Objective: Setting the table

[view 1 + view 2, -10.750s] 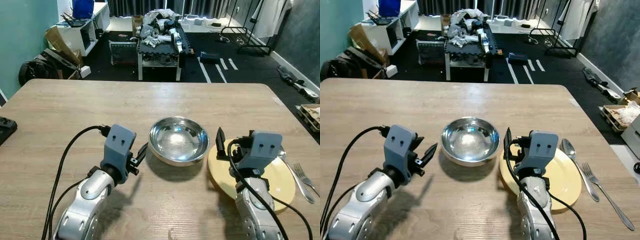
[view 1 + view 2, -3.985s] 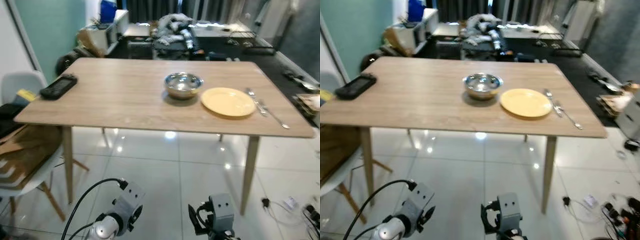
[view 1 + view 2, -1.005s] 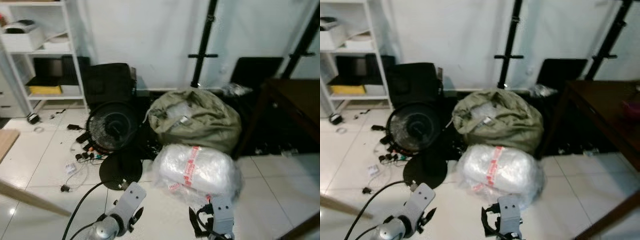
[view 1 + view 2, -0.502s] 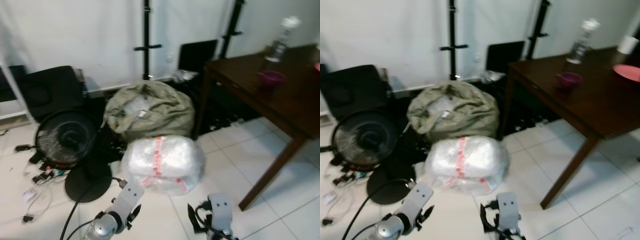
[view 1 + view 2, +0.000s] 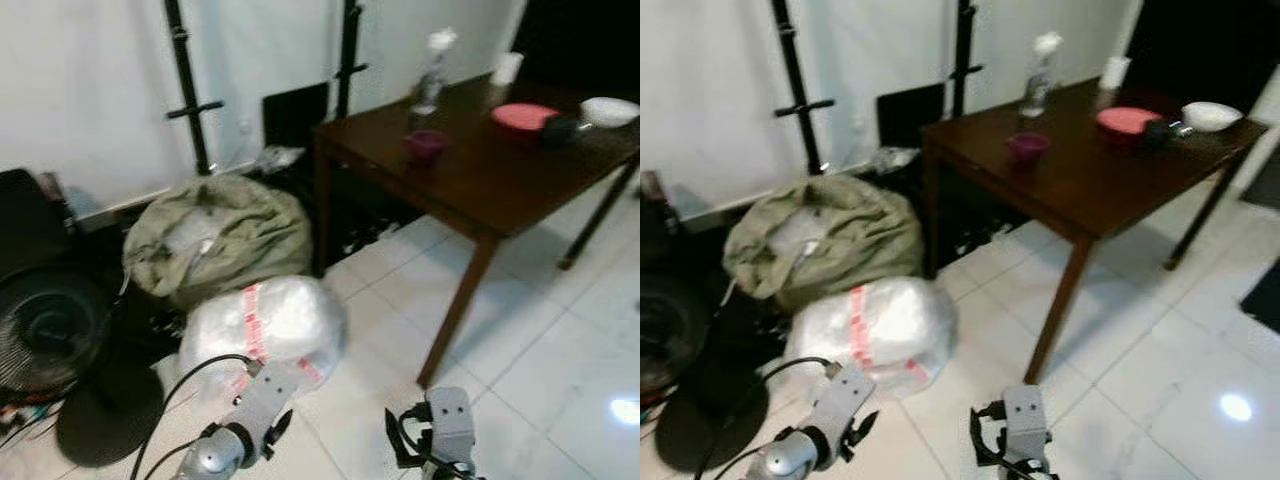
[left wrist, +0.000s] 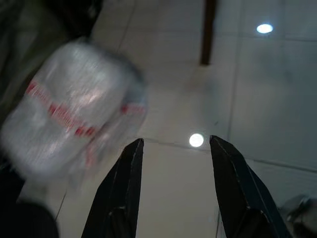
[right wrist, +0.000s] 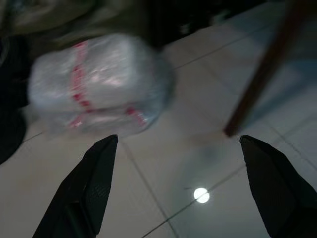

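A dark wooden table (image 5: 500, 175) stands at the right, ahead of me. On it are a purple bowl (image 5: 426, 145), a clear bottle (image 5: 430, 68), a white cup (image 5: 507, 67), a pink plate (image 5: 525, 114) and a white bowl (image 5: 608, 110). Both arms hang low over the tiled floor, well short of the table. My left gripper (image 6: 176, 141) is open with nothing between its fingers. My right gripper (image 7: 179, 139) is open wide and also holds nothing.
An olive bag (image 5: 215, 235) and a plastic-wrapped bundle with red tape (image 5: 265, 325) lie on the floor ahead on the left. A black fan (image 5: 45, 335) sits further left. Black stand poles (image 5: 185, 80) line the white wall. The nearest table leg (image 5: 455, 310) meets white tiles (image 5: 560, 340).
The camera has swung right: the dark table now fills more of the view, while the bag, bundle and fan have slid left. Both arms still hang low and open.
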Tool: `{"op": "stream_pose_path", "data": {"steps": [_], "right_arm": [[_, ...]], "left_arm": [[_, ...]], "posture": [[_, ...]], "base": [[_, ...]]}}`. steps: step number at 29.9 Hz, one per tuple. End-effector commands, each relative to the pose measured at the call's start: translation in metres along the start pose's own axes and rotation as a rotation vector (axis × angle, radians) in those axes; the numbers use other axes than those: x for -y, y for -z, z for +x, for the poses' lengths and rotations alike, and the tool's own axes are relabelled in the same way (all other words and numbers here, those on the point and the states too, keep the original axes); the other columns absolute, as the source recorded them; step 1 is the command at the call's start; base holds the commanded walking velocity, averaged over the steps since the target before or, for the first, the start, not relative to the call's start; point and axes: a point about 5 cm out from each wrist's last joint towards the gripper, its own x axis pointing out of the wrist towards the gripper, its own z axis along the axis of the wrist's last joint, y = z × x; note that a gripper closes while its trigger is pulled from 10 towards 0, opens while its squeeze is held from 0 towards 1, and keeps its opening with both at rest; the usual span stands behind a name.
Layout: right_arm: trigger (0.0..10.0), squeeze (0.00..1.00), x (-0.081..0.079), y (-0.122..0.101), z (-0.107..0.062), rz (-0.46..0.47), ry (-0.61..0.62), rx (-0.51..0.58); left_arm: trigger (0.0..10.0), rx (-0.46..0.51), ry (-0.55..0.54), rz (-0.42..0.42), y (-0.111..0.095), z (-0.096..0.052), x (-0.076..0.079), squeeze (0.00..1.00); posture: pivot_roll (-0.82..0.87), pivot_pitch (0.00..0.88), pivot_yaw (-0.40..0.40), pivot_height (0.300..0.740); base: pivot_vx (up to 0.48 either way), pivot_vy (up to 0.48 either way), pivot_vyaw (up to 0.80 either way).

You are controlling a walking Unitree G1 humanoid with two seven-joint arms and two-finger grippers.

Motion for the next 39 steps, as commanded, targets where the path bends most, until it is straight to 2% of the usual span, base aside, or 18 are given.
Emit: {"op": "stream_pose_path", "data": {"steps": [1, 14, 39], "right_arm": [[10.0, 0.0, -0.0045, 0.0093, -0.0049, 0.007, -0.008, -0.032], [10.0, 0.0, -0.0043, 0.0091, -0.0051, 0.008, -0.006, -0.031], [10.0, 0.0, -0.0045, 0.0082, -0.0043, 0.008, -0.005, -0.028]], "left_arm": [[10.0, -0.01, 0.01, -0.024, 0.007, -0.004, -0.0005, 0.0], [10.0, 0.031, 0.052, -0.049, 0.0021, -0.0049, 0.003, 0.0], [10.0, 0.044, 0.048, -0.052, 0.0001, -0.0052, 0.0012, 0.0]], "posture": [[0.06, 0.075, 0.094, 0.74], [0.05, 0.077, 0.094, 0.74], [0.05, 0.077, 0.093, 0.74]], "base": [[0.0, 0.0, -0.77], [0.0, 0.0, -0.77], [0.0, 0.0, -0.77]]}}
